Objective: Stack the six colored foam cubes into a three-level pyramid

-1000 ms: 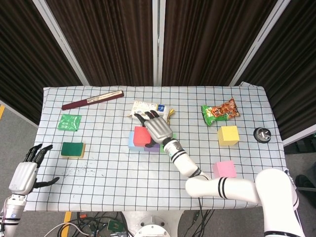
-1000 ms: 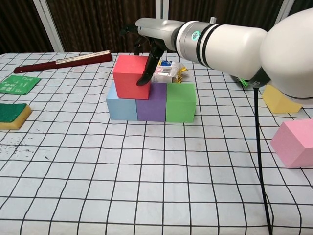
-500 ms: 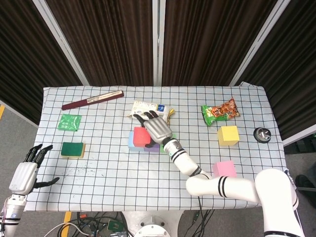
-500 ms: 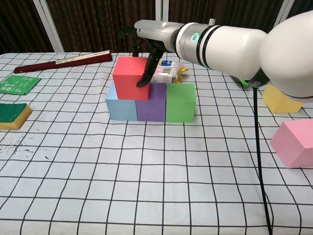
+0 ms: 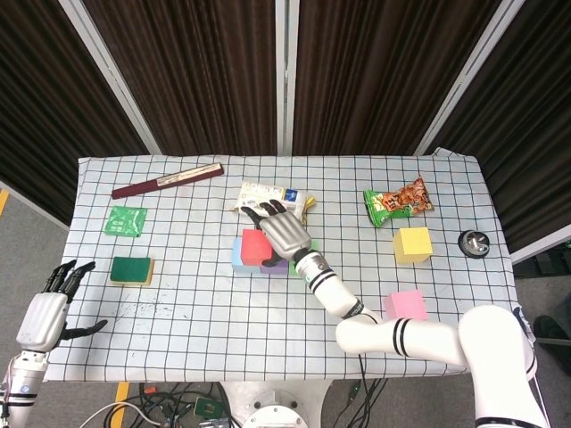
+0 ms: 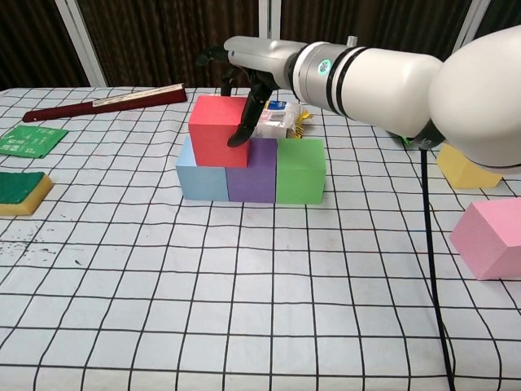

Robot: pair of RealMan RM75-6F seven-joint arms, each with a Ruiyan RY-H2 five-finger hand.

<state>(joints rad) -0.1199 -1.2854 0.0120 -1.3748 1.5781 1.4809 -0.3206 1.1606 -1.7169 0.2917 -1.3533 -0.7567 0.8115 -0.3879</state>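
Presently right hand (image 6: 244, 77) grips the red foam cube (image 6: 217, 129) atop the light-blue foam cube (image 6: 202, 173) and purple foam cube (image 6: 251, 173); left hand (image 5: 49, 308) spread off the worktop's (image 5: 223, 303) left edge.

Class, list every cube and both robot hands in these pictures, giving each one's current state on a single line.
red cube: second level, on blue and purple, gripped by right hand
blue cube: base row, left
purple cube: base row, middle
green cube: base row, right
yellow cube: loose, unstacked
pink cube: loose, unstacked
left hand: open, off the table
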